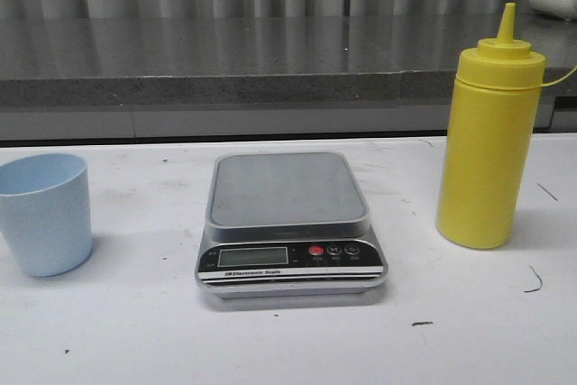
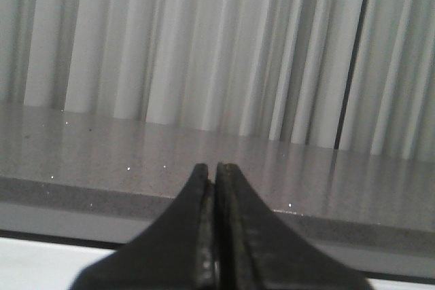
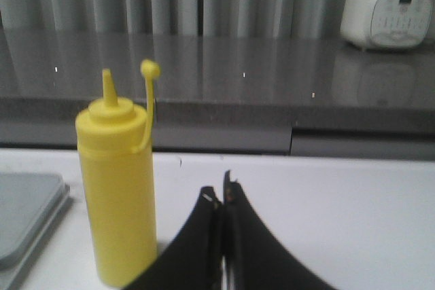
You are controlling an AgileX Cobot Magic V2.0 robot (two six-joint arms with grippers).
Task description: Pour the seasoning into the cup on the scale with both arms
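Note:
The yellow seasoning bottle (image 1: pixel 487 146) stands upright on the table at the right, its nozzle cap hanging off on a tether. The pale blue cup (image 1: pixel 45 212) stands at the far left, empty as far as I see. The silver scale (image 1: pixel 288 223) sits in the middle with a bare platform. Neither gripper shows in the front view. My left gripper (image 2: pixel 216 171) is shut and empty, facing the back ledge. My right gripper (image 3: pixel 221 191) is shut and empty, on the table side of the bottle (image 3: pixel 119 181), apart from it. A corner of the scale (image 3: pixel 27 215) shows there.
A grey stone ledge (image 1: pixel 198 69) runs along the back of the white table, with a ribbed wall behind. A white rice cooker (image 3: pixel 386 13) stands on the ledge at the right. Small dark marks dot the tabletop (image 1: pixel 421 323).

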